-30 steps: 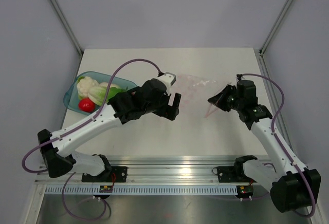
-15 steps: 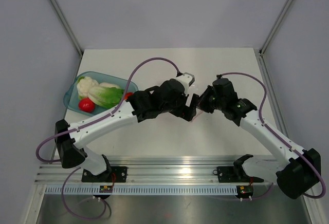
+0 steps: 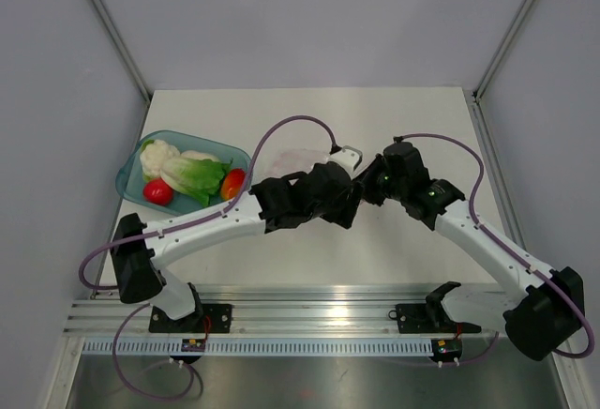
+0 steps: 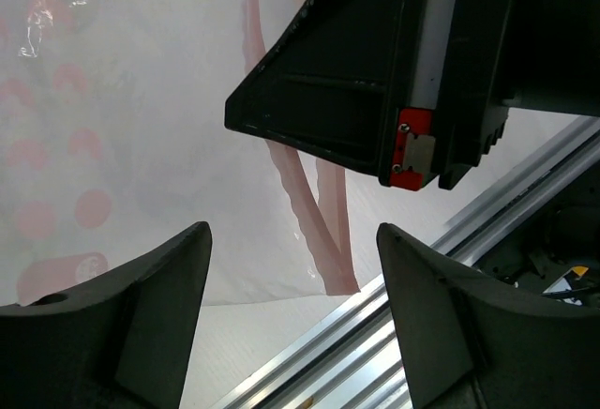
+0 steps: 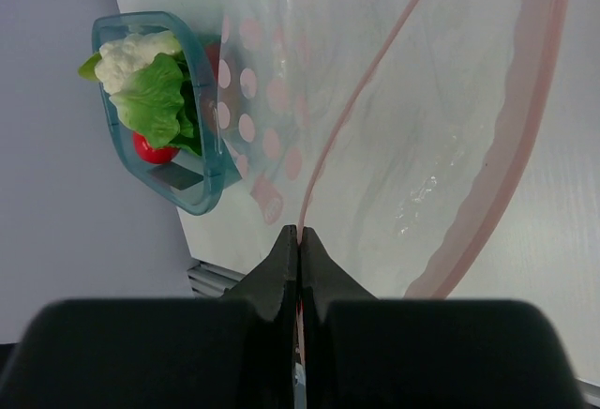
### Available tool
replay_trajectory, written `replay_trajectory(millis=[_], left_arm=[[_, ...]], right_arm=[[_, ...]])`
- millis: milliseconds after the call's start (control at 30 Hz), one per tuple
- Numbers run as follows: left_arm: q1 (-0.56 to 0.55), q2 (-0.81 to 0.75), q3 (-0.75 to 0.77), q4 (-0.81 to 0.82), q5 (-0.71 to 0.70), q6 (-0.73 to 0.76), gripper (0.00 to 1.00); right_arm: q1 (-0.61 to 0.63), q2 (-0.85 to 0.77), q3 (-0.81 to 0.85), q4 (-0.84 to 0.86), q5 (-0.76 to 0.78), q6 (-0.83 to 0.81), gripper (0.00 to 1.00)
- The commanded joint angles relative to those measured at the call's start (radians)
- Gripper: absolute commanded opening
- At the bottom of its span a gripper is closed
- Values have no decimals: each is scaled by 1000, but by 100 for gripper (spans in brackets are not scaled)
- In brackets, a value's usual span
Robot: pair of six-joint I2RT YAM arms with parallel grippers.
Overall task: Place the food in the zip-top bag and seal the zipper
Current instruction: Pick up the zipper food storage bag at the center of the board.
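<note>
Bag (image 5: 422, 146) update: my right gripper (image 5: 300, 240) is pinched fully shut on 1 lip of the zipper (image 5: 557, 53). In the last second it has dragged the bag from the right side of the table toward the middle, nearer the bowl (image 3: 127, 182) that holds the food (image 3: 192, 174). My left gripper (image 4: 292, 310) has swung in to meet it and hangs wide open and empty, with the zipper strip between its jaws. I judge it should grab the other lip next, to spread the mouth for loading.
</note>
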Motion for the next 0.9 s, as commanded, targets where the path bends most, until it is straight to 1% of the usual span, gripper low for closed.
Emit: replay_trajectory(millis=[0, 33, 100, 267, 300, 400, 433, 500, 567, 733, 867], left_arm=[[-16, 20, -9, 57, -93, 6, 73], [-18, 23, -12, 63, -104, 3, 70], [-18, 31, -18, 69, -115, 1, 68], [-19, 34, -29, 69, -148, -16, 57], [-18, 32, -29, 71, -148, -17, 57], [-19, 24, -29, 74, -145, -20, 59], [-19, 21, -29, 72, -142, -20, 61], [-18, 12, -27, 75, -130, -20, 71], [-18, 6, -29, 75, -125, -26, 75], [-18, -5, -33, 94, -119, -39, 69], [-19, -20, -47, 130, -96, -48, 68]], right_arm=[[10, -35, 14, 55, -2, 44, 0], [10, -37, 13, 55, -4, 47, 0], [8, -40, 10, 57, -7, 49, 0], [10, -62, 1, 43, 7, 47, 0], [10, -65, 1, 38, 10, 49, 0], [10, -75, -12, 31, 19, 49, 0], [10, -75, -19, 31, 21, 47, 0], [10, -78, -22, 31, 24, 49, 0], [10, -78, -27, 31, 24, 49, 0], [8, -77, -23, 32, 22, 49, 0], [10, -75, -19, 35, 18, 44, 0]])
